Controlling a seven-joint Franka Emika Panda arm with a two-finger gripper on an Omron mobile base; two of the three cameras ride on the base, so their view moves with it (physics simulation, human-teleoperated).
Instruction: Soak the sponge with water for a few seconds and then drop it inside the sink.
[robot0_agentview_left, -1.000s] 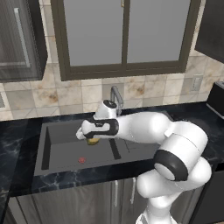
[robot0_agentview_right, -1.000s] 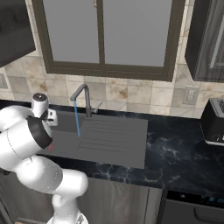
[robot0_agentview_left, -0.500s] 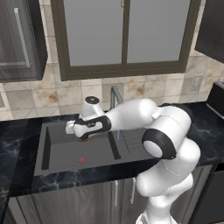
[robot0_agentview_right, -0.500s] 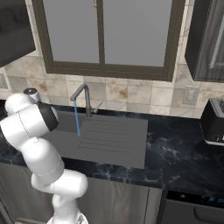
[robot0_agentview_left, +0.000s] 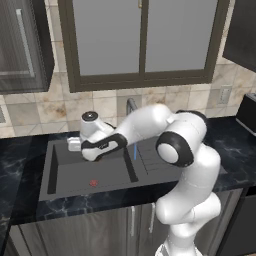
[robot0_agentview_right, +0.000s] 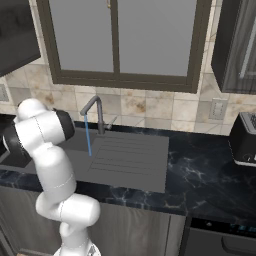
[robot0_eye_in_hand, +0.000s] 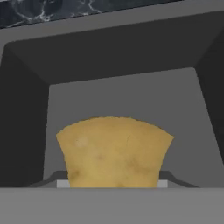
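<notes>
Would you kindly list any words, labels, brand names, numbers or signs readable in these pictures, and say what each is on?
None: there is no readable text in these pictures.
The sponge, sink, toaster and wall outlet carry no lettering.
The red drain mark is a plain spot, not a sign.

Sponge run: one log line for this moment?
gripper: shut on sponge | position: over sink basin | water: running, apart from sponge | drop: not yet

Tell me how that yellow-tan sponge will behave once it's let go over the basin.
The mottled yellow-tan sponge looks porous, so probably soft and light. Its blocky shape suggests it won't roll. The dark grey sink basin lies right below, so it should land inside.
</notes>
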